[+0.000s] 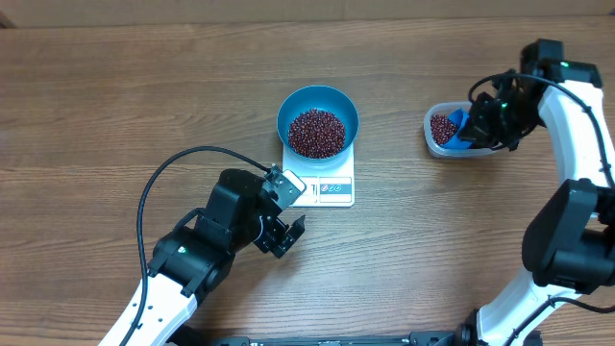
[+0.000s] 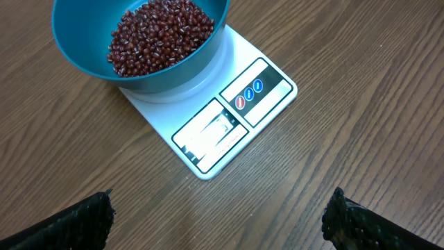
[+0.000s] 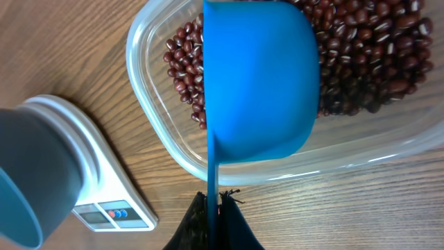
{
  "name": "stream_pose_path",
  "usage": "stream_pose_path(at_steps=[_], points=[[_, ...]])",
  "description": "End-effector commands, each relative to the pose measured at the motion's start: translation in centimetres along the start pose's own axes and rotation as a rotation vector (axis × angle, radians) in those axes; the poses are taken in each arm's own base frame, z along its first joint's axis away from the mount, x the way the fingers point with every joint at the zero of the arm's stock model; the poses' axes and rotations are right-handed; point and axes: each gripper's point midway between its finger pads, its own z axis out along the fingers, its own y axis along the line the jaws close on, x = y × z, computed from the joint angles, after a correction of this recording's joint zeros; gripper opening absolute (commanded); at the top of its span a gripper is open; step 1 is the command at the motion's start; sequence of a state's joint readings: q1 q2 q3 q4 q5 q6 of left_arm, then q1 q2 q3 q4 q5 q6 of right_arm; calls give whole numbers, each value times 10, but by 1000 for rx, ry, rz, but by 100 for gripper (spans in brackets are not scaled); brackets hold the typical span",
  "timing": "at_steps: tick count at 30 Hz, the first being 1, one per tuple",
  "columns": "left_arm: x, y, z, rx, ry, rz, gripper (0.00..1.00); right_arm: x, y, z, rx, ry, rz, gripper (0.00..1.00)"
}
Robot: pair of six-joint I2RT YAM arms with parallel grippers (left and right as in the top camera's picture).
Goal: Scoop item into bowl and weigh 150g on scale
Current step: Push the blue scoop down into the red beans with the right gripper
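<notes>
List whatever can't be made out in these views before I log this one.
- Reading on the scale: left wrist view, display washed out; other views, too small.
- Inside of the scoop: right wrist view shows only its smooth blue shell; overhead, small and partly under the right gripper.
- Far end of the tub: cut by the frame edge in the right wrist view, covered by that gripper overhead.

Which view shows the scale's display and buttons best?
Left wrist: the scale lies close and sharp, display and three buttons plain beside the bowl. Overhead shows it small, the display unreadable. Right wrist catches only a corner with buttons, behind the blurred bowl.
</notes>
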State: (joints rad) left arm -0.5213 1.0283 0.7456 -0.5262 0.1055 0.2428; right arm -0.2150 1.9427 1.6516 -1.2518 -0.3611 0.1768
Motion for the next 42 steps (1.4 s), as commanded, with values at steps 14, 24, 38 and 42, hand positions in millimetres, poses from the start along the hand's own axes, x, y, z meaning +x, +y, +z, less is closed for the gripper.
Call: stream_pose_path(at_steps=[14,24,38,42], points=[[2,-1,2,15,3,-1,100,-8,-6,-47,-20,-86,-70,4],[2,-1,2,15,3,-1,100,-11,-19,-63,92,-108,-67,4],[2,-1,2,15,3,-1,100,-1,-11,-59,82,-72,-92,4],[2,-1,2,15,3,-1,100,1,2,-58,4,-61,-103,4]])
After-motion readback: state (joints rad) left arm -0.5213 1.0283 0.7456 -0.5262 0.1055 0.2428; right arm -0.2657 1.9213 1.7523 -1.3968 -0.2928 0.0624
